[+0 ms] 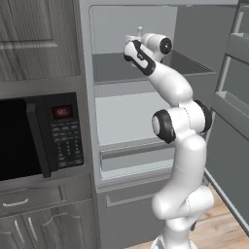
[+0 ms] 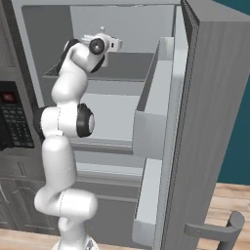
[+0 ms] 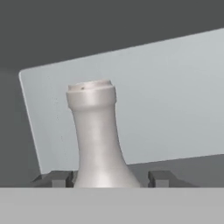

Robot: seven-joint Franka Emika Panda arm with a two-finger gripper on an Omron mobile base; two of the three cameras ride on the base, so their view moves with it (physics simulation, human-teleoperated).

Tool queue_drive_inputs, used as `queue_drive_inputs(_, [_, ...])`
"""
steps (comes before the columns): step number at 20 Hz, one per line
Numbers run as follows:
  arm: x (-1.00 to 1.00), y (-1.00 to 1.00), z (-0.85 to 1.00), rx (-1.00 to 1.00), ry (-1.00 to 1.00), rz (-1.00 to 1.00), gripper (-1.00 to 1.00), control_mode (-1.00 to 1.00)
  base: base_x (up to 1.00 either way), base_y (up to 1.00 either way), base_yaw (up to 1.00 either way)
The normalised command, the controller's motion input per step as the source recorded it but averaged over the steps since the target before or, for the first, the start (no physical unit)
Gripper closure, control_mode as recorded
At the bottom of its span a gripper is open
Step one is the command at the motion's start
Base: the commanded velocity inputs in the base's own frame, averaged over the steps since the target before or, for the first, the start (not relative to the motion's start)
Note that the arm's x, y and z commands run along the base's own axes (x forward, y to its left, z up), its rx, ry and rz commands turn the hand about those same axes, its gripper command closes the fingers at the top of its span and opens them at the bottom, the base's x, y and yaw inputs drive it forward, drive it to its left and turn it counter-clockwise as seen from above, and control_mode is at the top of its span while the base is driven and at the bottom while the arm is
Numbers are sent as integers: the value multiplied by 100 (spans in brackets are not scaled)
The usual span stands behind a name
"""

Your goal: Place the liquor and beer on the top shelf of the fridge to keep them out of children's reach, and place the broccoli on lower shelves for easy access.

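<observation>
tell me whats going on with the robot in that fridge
The white arm reaches into the open silver-grey fridge, its gripper up at the darker grey top shelf. The slim pale beige liquor bottle stands between the two dark fingertips; whether they grip it is unclear. A black microwave sits left of the fridge.

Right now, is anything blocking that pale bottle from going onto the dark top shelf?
Nothing visible. The liquor stands between the tool fingertips, already up at the top shelf, whose board looks bare there.
</observation>
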Motion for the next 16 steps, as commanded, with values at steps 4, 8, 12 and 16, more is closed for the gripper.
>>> queue_drive_inputs(4, [0, 0, 2, -8, 0, 3, -100, -100, 0, 0, 0])
queue_drive_inputs(8, [-3, 0, 4, -10, 1, 1, -100, -100, 0, 0, 0])
queue_drive_inputs(12, [-6, 0, 5, -11, 4, 0, -100, -100, 0, 0, 0])
queue_drive_inputs(16, [-22, 0, 0, -12, 8, 0, -100, -100, 0, 0, 0])
